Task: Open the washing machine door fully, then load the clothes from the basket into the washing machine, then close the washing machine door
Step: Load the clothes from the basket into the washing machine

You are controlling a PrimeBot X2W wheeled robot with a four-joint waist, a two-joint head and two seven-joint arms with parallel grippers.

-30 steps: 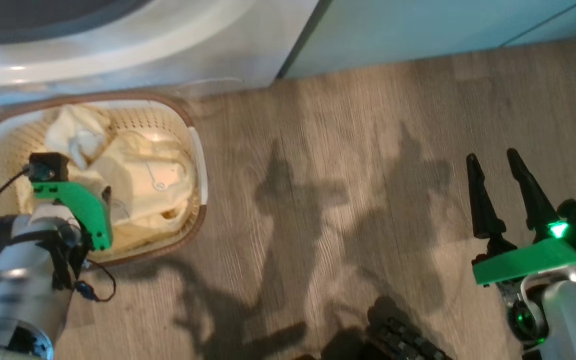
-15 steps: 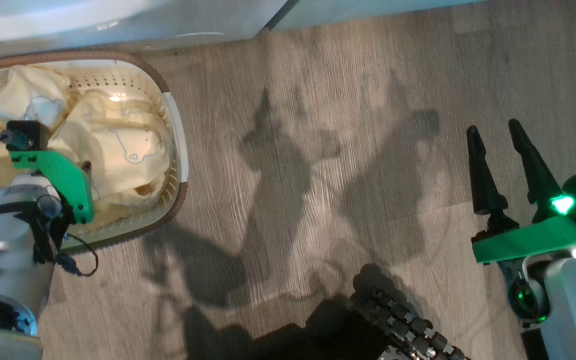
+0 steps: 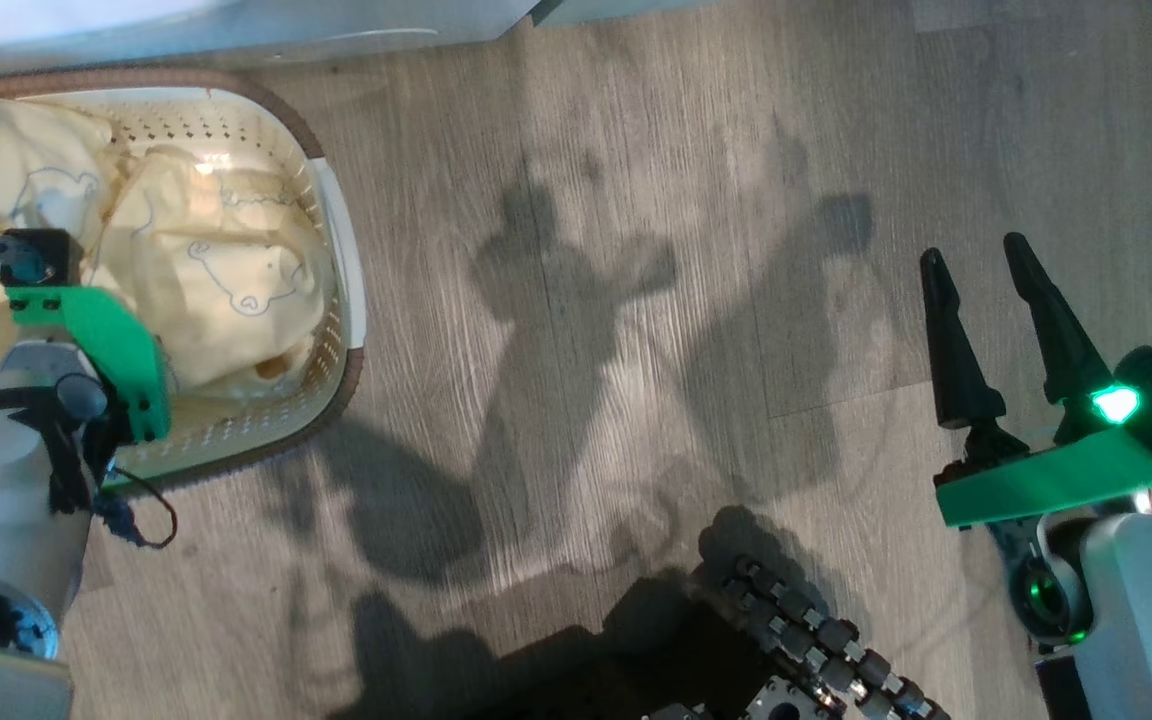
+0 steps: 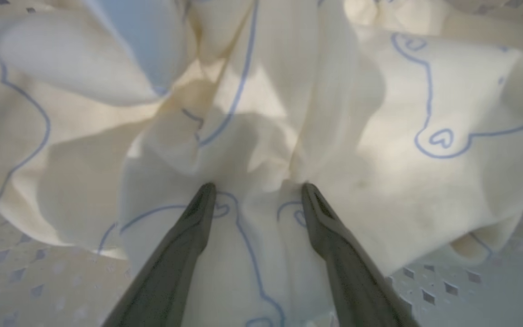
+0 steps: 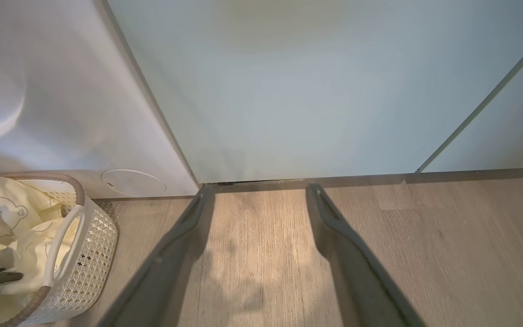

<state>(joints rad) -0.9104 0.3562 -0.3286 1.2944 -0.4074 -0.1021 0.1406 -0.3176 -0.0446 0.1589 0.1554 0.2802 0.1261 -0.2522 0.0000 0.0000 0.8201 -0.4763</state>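
A: Left gripper (image 4: 254,190) stands spread, tips on the clothes (image 4: 379,150) inside the basket (image 3: 236,130); nothing pinched yet.
B: Then press into that central fold; close on plenty; lift straight above the basket.

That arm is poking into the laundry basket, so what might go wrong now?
The left hand, open, has its tips against bunched clothes: closing might pinch only a thin fold that slips out. The garments lie tangled, so lifting one may drag another over the basket rim onto the floor.
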